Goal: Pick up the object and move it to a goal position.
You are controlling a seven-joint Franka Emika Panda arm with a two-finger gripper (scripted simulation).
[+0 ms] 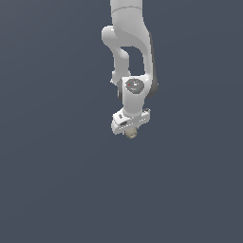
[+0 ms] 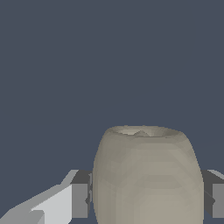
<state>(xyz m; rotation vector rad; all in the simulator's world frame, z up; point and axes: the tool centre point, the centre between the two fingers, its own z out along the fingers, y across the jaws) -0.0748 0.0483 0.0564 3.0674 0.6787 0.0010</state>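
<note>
The object [image 2: 148, 175] is a tan-beige, barrel-shaped lump with bulging sides and a shallow hollow ringed by a rim at its end, and in the wrist view it sits squarely between the two fingers of the claw [image 2: 148, 199]. The dark pads [image 2: 81, 199] press against its flanks on either side, so the claw is clamped onto it with no gap showing between pad and surface. In the exterior view the same object [image 1: 132, 134] appears as a tiny beige nub poking out beneath the white claw [image 1: 131, 129], far smaller than the claw body above it. The claw points downward and is turned slightly askew, its left end sitting lower than its right in the exterior view. Above it the white Panda arm [image 1: 128, 42] rises to the upper edge of that view, with a round grey joint cap [image 1: 135, 85] facing the camera. Everything around is a plain dark blue-grey ground [image 1: 47, 180], and whether the object rests on it cannot be told.
</note>
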